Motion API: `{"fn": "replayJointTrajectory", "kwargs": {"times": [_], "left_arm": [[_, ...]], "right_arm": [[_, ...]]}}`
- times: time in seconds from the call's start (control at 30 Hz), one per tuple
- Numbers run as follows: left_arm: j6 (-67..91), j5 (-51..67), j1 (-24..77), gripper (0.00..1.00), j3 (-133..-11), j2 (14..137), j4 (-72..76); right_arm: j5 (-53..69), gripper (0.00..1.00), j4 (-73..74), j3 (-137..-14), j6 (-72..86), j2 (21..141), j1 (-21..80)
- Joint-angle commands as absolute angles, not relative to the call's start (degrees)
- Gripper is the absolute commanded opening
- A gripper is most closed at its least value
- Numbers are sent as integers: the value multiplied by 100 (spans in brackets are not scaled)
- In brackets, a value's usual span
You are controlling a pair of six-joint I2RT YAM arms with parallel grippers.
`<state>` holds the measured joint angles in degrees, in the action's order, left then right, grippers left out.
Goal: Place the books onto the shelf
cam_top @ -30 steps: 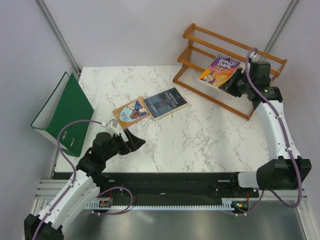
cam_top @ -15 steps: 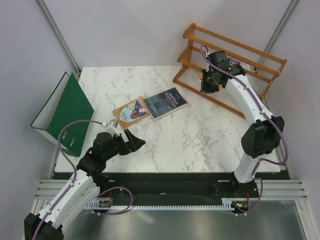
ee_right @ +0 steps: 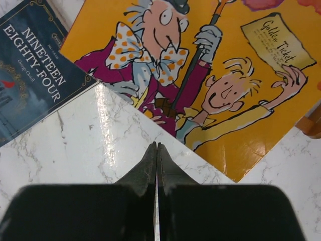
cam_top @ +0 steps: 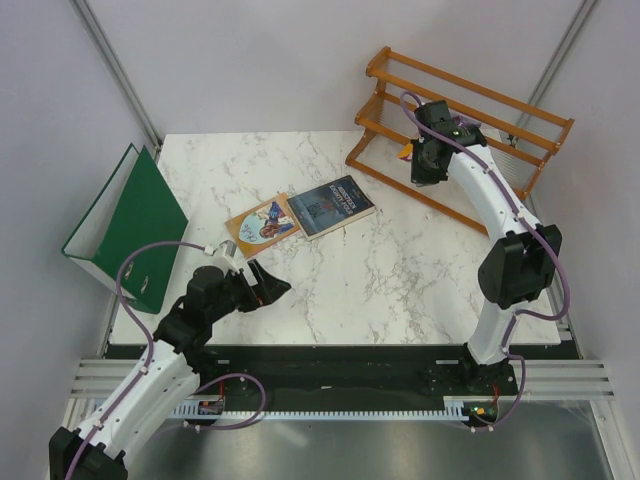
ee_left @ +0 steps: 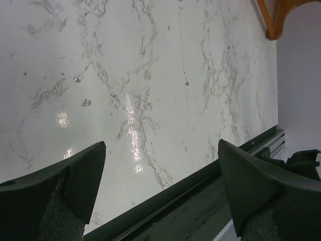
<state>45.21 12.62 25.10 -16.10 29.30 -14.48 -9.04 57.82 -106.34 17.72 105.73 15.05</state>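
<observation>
The orange-brown shelf [cam_top: 470,110] stands at the table's far right. My right gripper [cam_top: 421,168] is at its front left end, shut with nothing between the jaws [ee_right: 157,146]. Just beyond the fingertips and not touching them is the purple-and-yellow book [ee_right: 200,75]; my arm hides most of it in the top view. The dark blue book [cam_top: 331,206] [ee_right: 30,85] and the tan book [cam_top: 262,226] lie flat mid-table. My left gripper [cam_top: 272,285] [ee_left: 160,150] hovers open and empty over the near table edge, below the tan book.
A large green ring binder [cam_top: 130,225] leans at the table's left edge. A black rail [ee_left: 200,201] runs along the near edge under my left gripper. A shelf foot [ee_left: 273,17] shows at the top right of the left wrist view.
One second ago my right gripper was already shut beside the purple-and-yellow book on the shelf. It has stayed shut, and the arm has swung left over the shelf's front. The left arm is still.
</observation>
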Motion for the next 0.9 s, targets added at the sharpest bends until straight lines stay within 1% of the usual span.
{"fn": "replayJointTrajectory", "kwargs": {"times": [0.0,0.87], "left_arm": [[4377,1380,2505,98,-1564,2874,-1397],[4403,1389,2505,98,-1564,2663,-1573]], "right_arm": [[-1459,1,5722,-10890,1775,10679,1494],[-1960,2,5221,-10898,2092,10652,1380]]}}
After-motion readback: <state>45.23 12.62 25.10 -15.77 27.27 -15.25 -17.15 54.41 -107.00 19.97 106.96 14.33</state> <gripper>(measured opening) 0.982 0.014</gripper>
